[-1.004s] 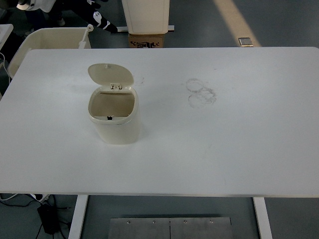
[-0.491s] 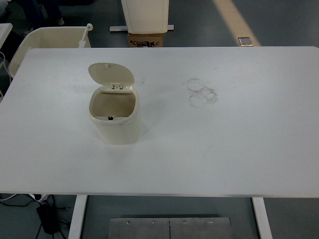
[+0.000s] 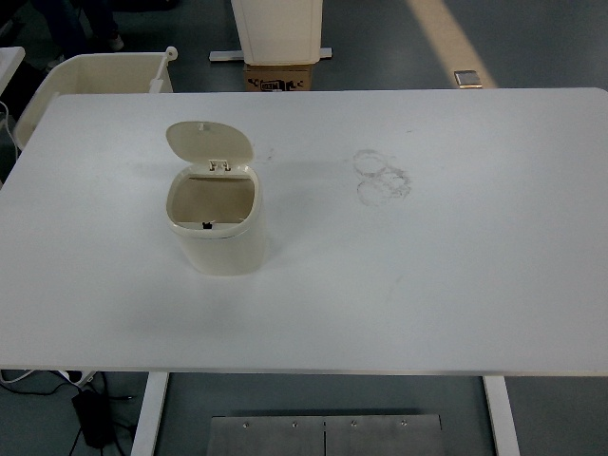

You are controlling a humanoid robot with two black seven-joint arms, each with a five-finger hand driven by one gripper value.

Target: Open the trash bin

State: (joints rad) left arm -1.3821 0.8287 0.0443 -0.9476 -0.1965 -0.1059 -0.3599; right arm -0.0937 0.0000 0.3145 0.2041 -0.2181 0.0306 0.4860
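Observation:
A small cream trash bin point(image 3: 220, 239) stands upright on the left half of the white table point(image 3: 456, 275). Its round lid point(image 3: 209, 142) is swung up and back on its hinge, and the inside of the bin shows empty. Neither robot arm nor hand is in the head view.
Faint grey ring marks point(image 3: 382, 177) lie on the table right of the bin. Beyond the far edge are a cream tub point(image 3: 90, 76) at the left, a tall cream container point(image 3: 277, 28) and a cardboard box point(image 3: 278, 76).
The robot's left hand and arm at the top left have left the picture. The bin stands as before with its lid up.

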